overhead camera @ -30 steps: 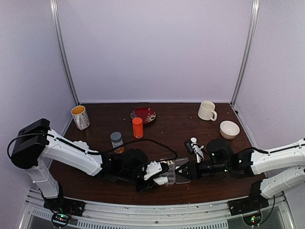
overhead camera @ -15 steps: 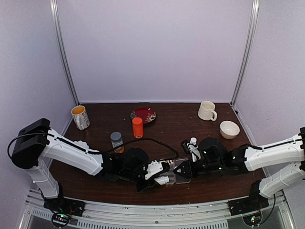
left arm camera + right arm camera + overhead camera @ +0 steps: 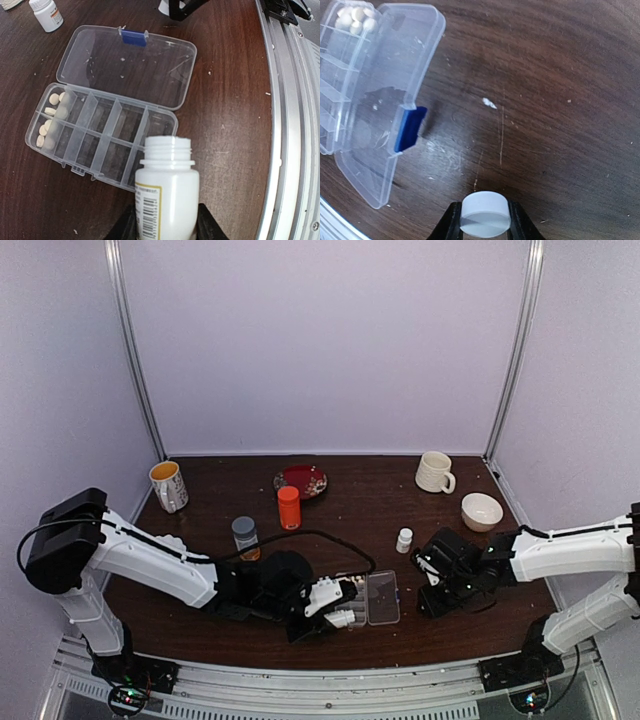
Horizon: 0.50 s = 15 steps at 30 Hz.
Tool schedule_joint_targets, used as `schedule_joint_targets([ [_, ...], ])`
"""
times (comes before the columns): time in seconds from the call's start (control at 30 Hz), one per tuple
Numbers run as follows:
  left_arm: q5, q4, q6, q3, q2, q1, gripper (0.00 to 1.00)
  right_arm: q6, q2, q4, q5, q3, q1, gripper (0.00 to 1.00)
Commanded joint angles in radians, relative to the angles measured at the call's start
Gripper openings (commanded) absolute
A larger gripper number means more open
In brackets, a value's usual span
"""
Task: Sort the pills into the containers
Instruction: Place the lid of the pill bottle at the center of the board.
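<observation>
No legible text, only a barcode (image 3: 146,218) on the white bottle (image 3: 168,182)

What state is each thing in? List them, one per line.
organiser box: lid open, laid flat.
pills: in the end compartments only.
white bottle: uncapped, held by left gripper.
white cap: pinched in right gripper.
small white bottle: capped, upright.
orange bottle: capped, upright.

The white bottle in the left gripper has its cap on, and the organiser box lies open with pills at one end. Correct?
No: the white bottle in the left gripper has no cap, as the left wrist view shows. The organiser box is open, pills at one end.
</observation>
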Motion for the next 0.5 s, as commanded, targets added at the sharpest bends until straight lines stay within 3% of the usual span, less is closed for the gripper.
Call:
schedule_joint_targets([
  [0.0,0.006,0.017,0.0,0.031,0.012,-0.005,0.11,-0.045,0.04,-0.061,0.031,0.039,-0.004,0.35],
  [0.1,0.004,0.004,-0.007,0.044,0.019,-0.005,0.11,-0.053,0.038,-0.066,0.032,0.056,-0.004,0.57],
  [0.17,0.002,-0.011,-0.008,0.057,0.027,-0.004,0.11,-0.052,0.012,-0.059,0.026,0.063,-0.002,0.6],
  [0.23,0.001,-0.023,-0.008,0.067,0.032,-0.004,0.11,-0.043,-0.036,-0.036,0.007,0.063,0.004,0.58],
  [0.37,-0.006,-0.028,-0.013,0.071,0.037,-0.005,0.11,0.013,-0.146,0.069,-0.067,0.041,0.026,0.4],
  [0.47,-0.01,-0.028,-0.02,0.071,0.04,-0.003,0.1,0.057,-0.204,0.176,-0.155,0.004,0.037,0.1],
])
